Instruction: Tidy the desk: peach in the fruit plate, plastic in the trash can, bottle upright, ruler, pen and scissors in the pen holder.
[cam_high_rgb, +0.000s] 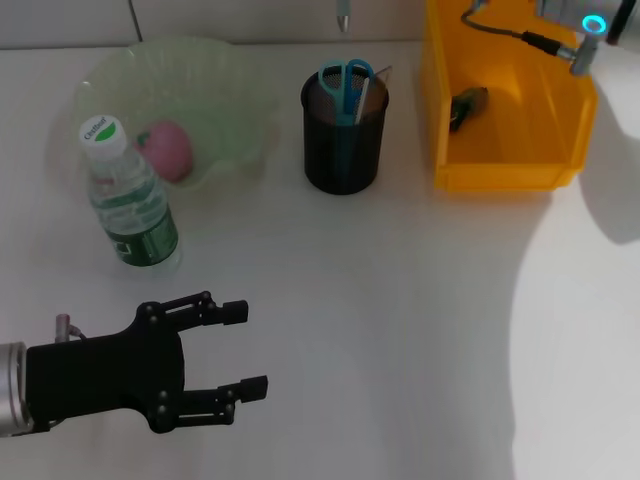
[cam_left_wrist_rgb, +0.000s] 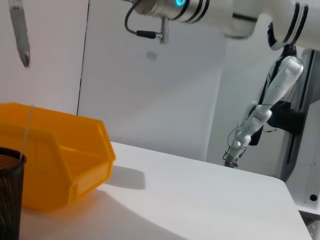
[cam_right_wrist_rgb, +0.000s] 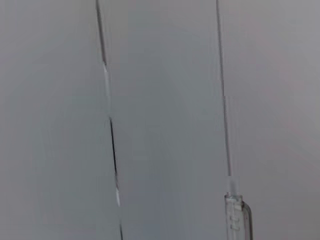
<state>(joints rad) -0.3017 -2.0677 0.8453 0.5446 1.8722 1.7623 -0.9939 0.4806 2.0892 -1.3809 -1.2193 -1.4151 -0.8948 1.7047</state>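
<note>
- Hovering low over the near left part of the desk, the left gripper has its black fingers spread apart, nothing between them, pointing toward the middle of the desk.
- Bottle stands upright just beyond that gripper, white cap up, green label; it sits at the near rim of the plate, touching or nearly so.
- Plate is pale green, translucent, far left. Peach lies inside it, pink, just behind the bottle.
- Holder, black mesh, stands at centre, between plate and bin.
- Scissors stand in the holder, teal handles up. A thin pale strip leans beside them at the holder's right rim; cannot tell if it is the ruler.
- Pen hangs tip-down at the top edge of the head view, above and behind the holder. Left wrist view shows it in the air above the holder, apart from it.
- Bin is orange, far right. A dark crumpled scrap lies on its floor near the left wall; likely the plastic.
- Right arm reaches in at the far right corner over the bin, blue ring lit. Its gripper is nearly closed on something, most likely the pen.
- Right wrist view shows only grey wall panels and a thin clear rod.
</note>
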